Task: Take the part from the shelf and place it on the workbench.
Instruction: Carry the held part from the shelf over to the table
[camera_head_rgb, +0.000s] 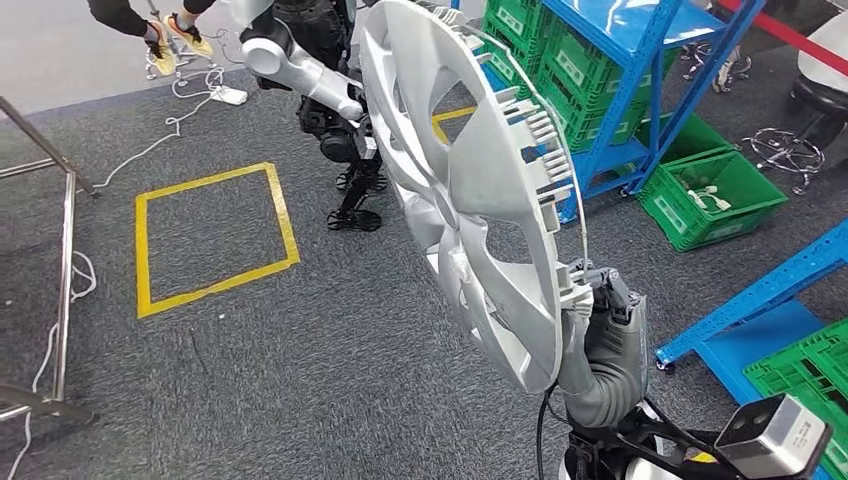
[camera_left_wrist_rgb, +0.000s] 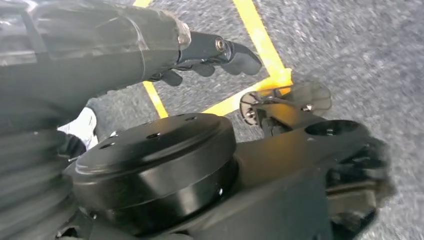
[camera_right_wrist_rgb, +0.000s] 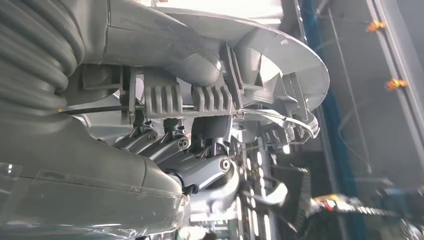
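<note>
One silver wheel cover (camera_head_rgb: 460, 190) in the right hand's (camera_head_rgb: 600, 300) grip; left hand (camera_left_wrist_rgb: 210, 52) loosely curled, empty.

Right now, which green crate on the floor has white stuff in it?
The open crate standing alone on the carpet right of the blue shelf; white pieces lie inside. The crate at the lower right edge shows just ribbed green plastic.

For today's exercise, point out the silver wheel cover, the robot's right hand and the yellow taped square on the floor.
wheel cover (camera_head_rgb: 470, 200): head view, on a spoke of its face.
right hand (camera_head_rgb: 612, 310): head view, on the hand at the cover's rim.
yellow taped square (camera_head_rgb: 282, 215): head view, on its right-hand tape strip.
</note>
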